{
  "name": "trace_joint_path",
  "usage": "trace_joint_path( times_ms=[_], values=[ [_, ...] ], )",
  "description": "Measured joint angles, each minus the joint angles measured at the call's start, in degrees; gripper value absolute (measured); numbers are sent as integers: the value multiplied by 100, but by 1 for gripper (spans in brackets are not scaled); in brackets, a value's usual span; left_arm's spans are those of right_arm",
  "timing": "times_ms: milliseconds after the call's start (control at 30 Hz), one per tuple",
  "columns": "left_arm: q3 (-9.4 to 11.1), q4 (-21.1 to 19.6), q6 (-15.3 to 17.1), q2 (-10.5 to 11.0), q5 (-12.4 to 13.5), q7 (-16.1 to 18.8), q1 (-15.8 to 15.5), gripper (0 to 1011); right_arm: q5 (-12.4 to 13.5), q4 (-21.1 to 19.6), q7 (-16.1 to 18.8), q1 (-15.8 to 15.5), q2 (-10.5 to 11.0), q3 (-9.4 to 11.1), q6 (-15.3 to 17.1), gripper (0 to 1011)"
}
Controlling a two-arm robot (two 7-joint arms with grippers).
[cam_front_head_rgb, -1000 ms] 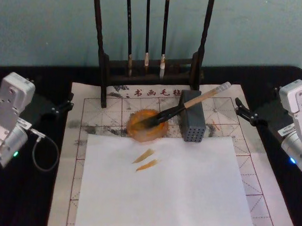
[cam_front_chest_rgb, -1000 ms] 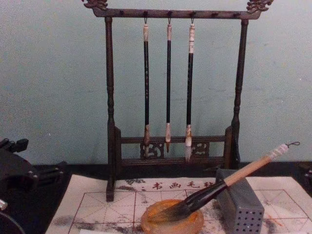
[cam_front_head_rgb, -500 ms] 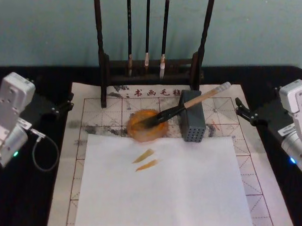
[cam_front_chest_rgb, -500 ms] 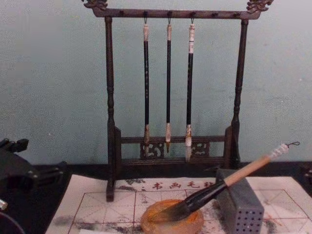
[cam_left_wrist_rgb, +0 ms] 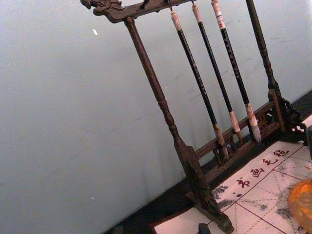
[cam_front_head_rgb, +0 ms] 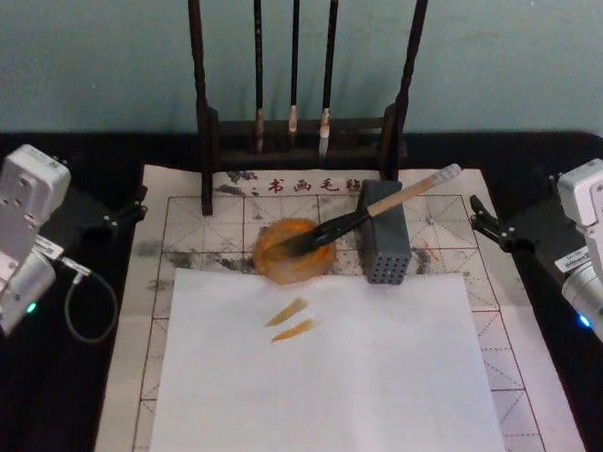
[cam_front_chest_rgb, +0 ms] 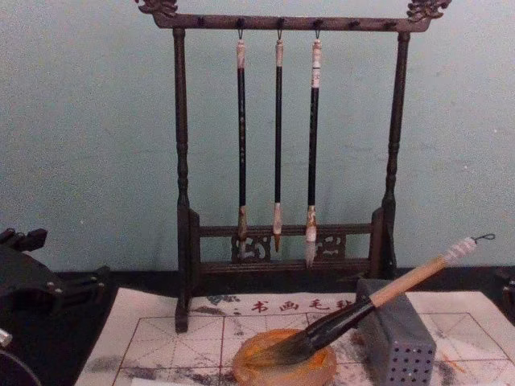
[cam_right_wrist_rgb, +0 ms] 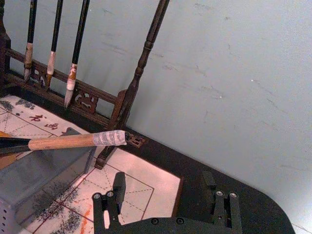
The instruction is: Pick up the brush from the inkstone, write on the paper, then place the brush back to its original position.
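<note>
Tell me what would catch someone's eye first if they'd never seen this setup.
The tall dark brush rack at the back centre, with three thin brushes hanging from it, draws the eye first. In front of it the brush lies slanted, bristles in the orange inkstone and handle propped on a grey block. Nearer the robot, a plain white sheet bearing two orange strokes lies on the gridded paper.

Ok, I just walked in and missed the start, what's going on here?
Nothing is being handled at this moment. The brush rests with its bristles in the inkstone, its handle leaning on the grey block. The left gripper and right gripper sit open off to either side, away from it. A white sheet in front carries two orange strokes.
</note>
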Motion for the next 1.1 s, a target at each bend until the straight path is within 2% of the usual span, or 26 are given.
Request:
trace_joint_path(
  times_ms=[667,767,900,933,1033,1100],
  values=[
    [0,0,0,0,0,0,0,1001,5,4,16,2,-11,18,0,1000],
    [0,0,0,0,0,0,0,1001,152,24,153,5,-82,117,6,1000],
    [0,0,0,0,0,0,0,1001,476,9,347,-84,-197,308,0,1000],
    [0,0,0,0,0,0,0,1001,476,9,347,-84,-197,308,0,1000],
    [0,0,0,0,0,0,0,1001,825,-67,505,-219,-289,500,19,1000],
    [0,0,0,0,0,0,0,1001,958,-101,572,-275,-321,574,43,1000]
  ],
)
